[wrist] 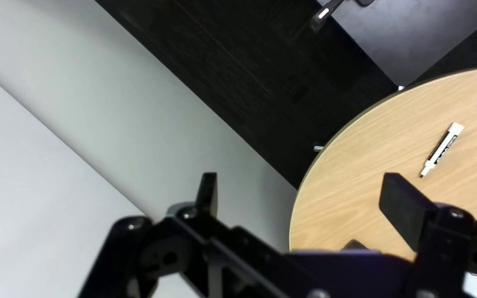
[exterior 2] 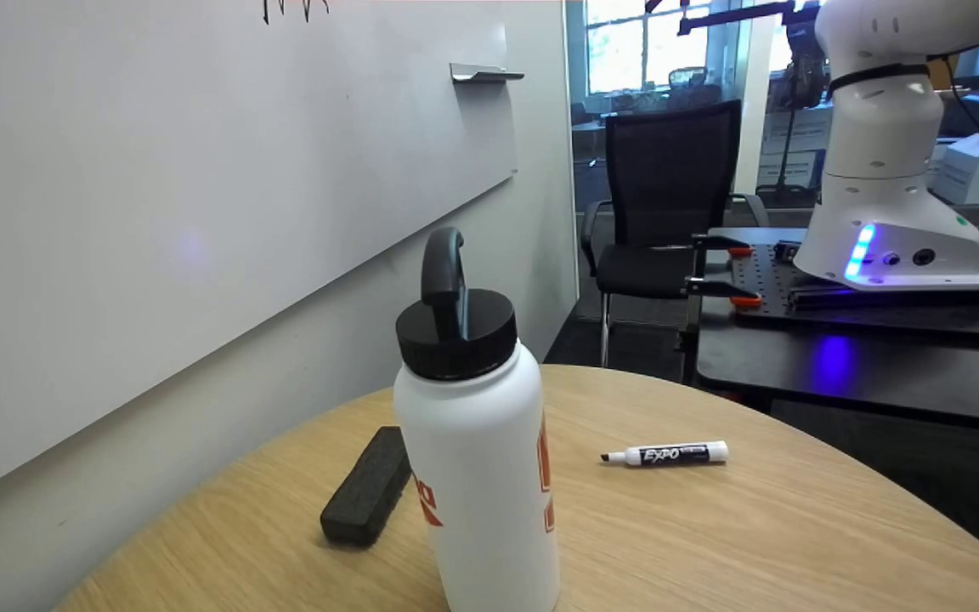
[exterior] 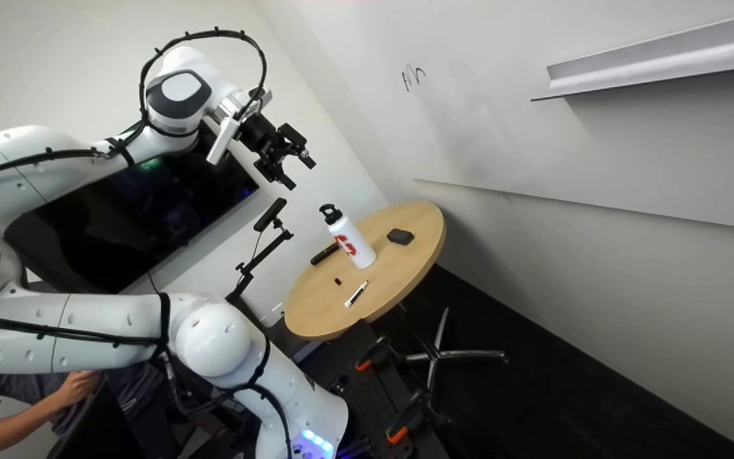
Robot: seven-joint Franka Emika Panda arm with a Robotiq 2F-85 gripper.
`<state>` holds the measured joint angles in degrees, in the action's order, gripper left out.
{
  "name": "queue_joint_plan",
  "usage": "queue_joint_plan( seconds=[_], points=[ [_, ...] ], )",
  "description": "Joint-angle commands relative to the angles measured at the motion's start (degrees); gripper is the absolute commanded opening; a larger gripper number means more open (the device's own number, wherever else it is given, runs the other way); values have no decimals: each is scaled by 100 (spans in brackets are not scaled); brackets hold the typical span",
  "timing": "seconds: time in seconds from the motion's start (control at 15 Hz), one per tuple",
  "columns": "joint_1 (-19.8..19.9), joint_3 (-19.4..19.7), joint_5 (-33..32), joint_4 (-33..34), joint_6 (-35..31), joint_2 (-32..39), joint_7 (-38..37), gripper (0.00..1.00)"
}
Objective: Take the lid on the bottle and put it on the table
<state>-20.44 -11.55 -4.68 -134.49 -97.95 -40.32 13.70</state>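
The lid [exterior 2: 457,340] looks plastic, the bottle [exterior 2: 485,472] smooth, the table [exterior 2: 736,527] wood-grained.

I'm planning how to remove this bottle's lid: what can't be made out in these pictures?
Base of the bottle: in an exterior view, cut off by the bottom edge.
Mouth of the bottle: covered by the lid in both exterior views.
Dark block: in the wrist view, mostly hidden by the gripper.
Pale patch: wrist view, cut off by the bottom edge; possibly the bottle.
Small black piece on the table: exterior view, too small to identify.
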Motion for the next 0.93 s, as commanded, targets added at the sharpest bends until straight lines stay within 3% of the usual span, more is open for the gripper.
queue_joint_plan(
  seconds=[0.0,0.4,0.6,0.67,0.87],
  points=[
    [-367,-354,174,271,-299,322,276,100],
    [-1056,-1023,430,840,-965,1309,726,100],
    [-1347,-1040,680,1086,-1296,1701,1220,100],
    [-1232,-1118,492,803,-1183,1382,818,100],
    [-1312,-1118,568,998,-1242,1654,1017,100]
  ],
)
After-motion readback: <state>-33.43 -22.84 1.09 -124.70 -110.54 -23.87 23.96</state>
